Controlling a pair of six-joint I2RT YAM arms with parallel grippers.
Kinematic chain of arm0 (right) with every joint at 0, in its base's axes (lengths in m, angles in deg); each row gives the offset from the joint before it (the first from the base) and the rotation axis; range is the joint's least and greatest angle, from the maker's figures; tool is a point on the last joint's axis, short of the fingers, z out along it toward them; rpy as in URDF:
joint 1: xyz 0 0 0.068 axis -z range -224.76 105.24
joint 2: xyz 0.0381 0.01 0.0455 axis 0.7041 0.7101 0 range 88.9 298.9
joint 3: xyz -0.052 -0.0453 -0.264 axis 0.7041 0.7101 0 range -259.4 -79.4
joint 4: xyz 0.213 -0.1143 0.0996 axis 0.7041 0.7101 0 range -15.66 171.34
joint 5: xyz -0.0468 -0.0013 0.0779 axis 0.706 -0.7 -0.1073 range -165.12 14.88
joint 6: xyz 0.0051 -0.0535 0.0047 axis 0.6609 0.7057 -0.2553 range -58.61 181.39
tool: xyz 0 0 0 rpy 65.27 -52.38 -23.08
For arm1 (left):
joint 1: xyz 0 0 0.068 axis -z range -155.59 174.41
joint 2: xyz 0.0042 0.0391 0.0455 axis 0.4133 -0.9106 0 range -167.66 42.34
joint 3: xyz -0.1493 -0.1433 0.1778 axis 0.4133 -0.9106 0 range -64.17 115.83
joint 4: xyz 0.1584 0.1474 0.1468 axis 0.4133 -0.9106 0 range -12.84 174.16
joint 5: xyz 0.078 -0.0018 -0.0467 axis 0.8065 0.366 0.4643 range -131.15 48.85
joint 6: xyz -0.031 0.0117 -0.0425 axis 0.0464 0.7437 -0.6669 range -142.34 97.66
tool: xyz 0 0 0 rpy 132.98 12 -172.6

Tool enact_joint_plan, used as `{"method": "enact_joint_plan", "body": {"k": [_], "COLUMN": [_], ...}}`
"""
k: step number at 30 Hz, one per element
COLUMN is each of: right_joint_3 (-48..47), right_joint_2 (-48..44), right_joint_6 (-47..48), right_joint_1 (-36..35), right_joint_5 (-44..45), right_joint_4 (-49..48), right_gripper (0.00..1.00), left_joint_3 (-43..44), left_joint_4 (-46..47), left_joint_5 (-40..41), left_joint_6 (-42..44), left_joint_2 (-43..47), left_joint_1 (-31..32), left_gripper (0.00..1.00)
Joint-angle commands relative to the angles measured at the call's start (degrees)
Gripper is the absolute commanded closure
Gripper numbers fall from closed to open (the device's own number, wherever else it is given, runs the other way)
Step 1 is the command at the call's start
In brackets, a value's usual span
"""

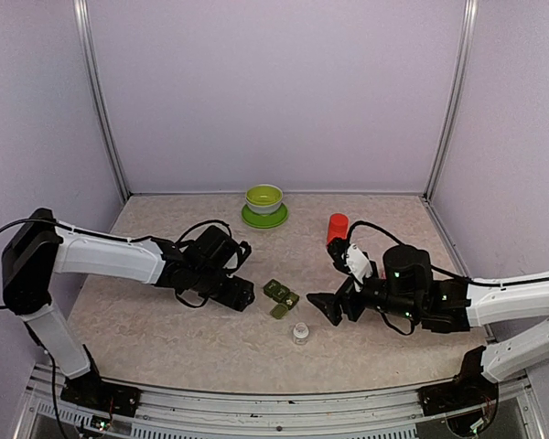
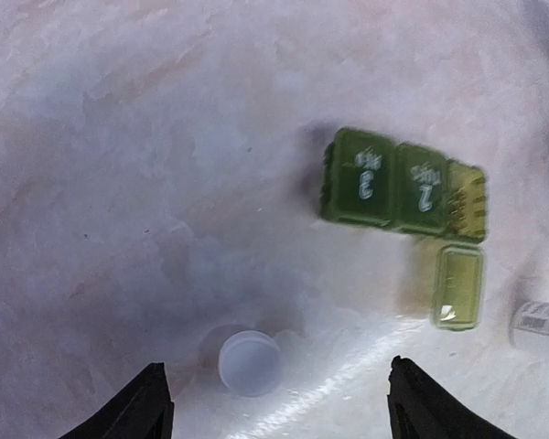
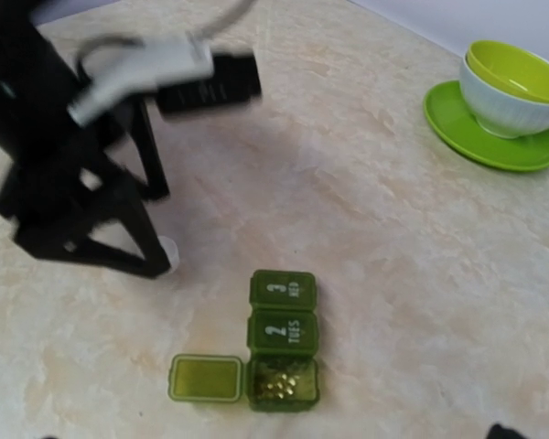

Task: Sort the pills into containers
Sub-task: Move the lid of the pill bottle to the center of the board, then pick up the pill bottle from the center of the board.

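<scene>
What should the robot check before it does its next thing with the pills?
1. Left gripper open and empty: ok.
2. Right gripper open and empty: ok.
3. A compartment of the containers ready for pills: ok, one lid is flipped open; the ones marked 2 and 3 are shut.
4. Pills inside the open compartment: ok, small yellow ones lie there; how many, cannot tell.
5. White cap clear of the containers: ok, it lies apart on the table.
6. Red bottle standing upright: ok; whether pills are inside, cannot tell.
</scene>
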Motion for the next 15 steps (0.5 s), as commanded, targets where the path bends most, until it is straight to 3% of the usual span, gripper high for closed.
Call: {"method": "enact_joint_plan", "body": {"k": [1, 7, 15], "right_joint_3": [1.8, 4.9, 8.1], "right_joint_2": [-1.8, -5.8, -14.2], "right_joint_6": [-2.3, -7.9, -11.6], "right_joint_1": [0.6, 1.7, 2.7], "right_joint_5": [3.2, 9.1, 17.5], "right_joint_4": [-1.7, -1.4, 1.9], "right_gripper": [0.00, 0.00, 0.00], "left_joint_3": [2.1, 5.0, 14.4], "left_joint_4": [1.7, 2.1, -2.7], "left_joint_5": [-0.8, -4.7, -3.8], "left_joint_6": [1.3, 3.0, 4.3], "left_joint_2": [7.1, 6.2, -3.9], "left_joint_1": [3.8, 10.4, 15.8], "left_gripper": [0.19, 0.16, 0.18]}}
